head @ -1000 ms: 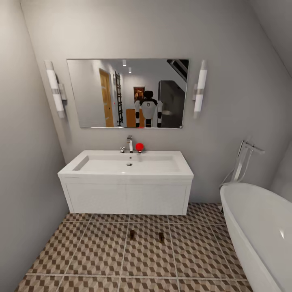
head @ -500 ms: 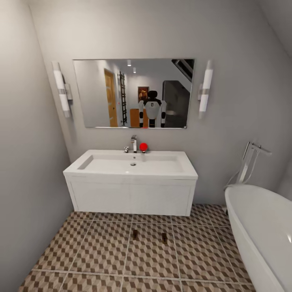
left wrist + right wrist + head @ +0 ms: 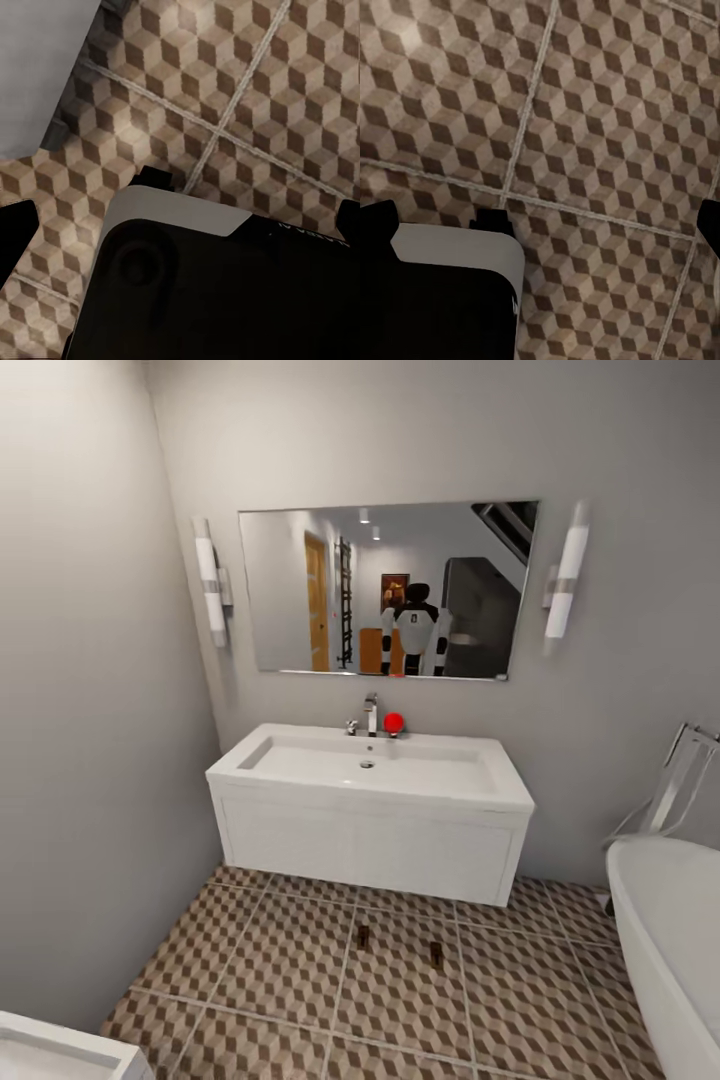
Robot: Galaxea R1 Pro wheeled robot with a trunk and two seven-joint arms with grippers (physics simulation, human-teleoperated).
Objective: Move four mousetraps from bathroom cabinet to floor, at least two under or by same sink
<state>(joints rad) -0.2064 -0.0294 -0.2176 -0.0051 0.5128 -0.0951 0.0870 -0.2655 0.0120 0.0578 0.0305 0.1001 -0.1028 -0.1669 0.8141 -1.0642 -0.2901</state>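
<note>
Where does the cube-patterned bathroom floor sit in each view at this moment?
Head view: bathroom floor across the lower part, below the sink.
Left wrist view: the backdrop past the dark casing.
Right wrist view: most of the picture.
Shared landmark: pale grout lines.

Head camera faces the sink wall from afar; both wrist cameras look down at nearby bathroom floor

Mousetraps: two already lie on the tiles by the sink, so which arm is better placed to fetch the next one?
Neither clearly. The left gripper and right gripper both hang open and empty over tiles, and the cabinet appears as a reflection in the mirror, behind the robot.
</note>
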